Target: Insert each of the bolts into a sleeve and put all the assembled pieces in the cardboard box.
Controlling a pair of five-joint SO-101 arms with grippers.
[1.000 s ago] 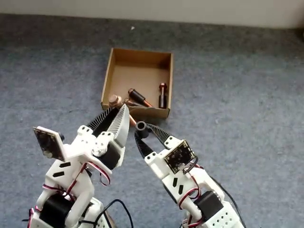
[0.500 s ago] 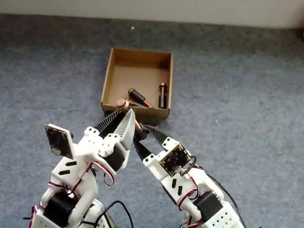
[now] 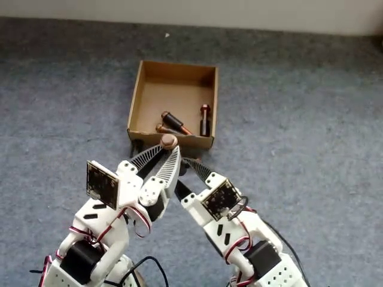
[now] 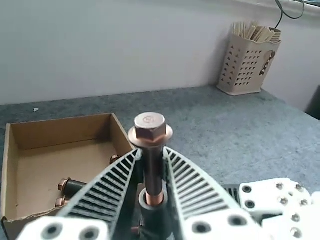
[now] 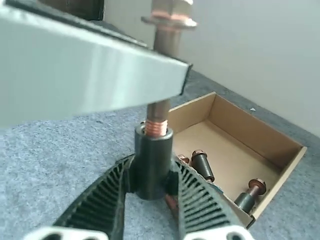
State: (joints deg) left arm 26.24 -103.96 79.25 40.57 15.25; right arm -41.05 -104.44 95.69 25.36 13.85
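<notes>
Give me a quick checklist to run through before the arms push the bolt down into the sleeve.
1. Grip of left end effector on bolt: ok.
2. Grip of right end effector on sleeve: ok.
3. Tip of bolt in sleeve mouth: ok.
4. Line of bolt with sleeve: ok.
5. Full seating of bolt: not ok, shank mostly exposed.
6. Free floor in cardboard box: ok.

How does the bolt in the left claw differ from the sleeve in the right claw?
The bolt is copper-coloured; the sleeve is black. The bolt is a slim rod with a flanged hex head; the sleeve is a wider hollow tube. Both stand upright, the bolt's tip at the sleeve's mouth.
</notes>
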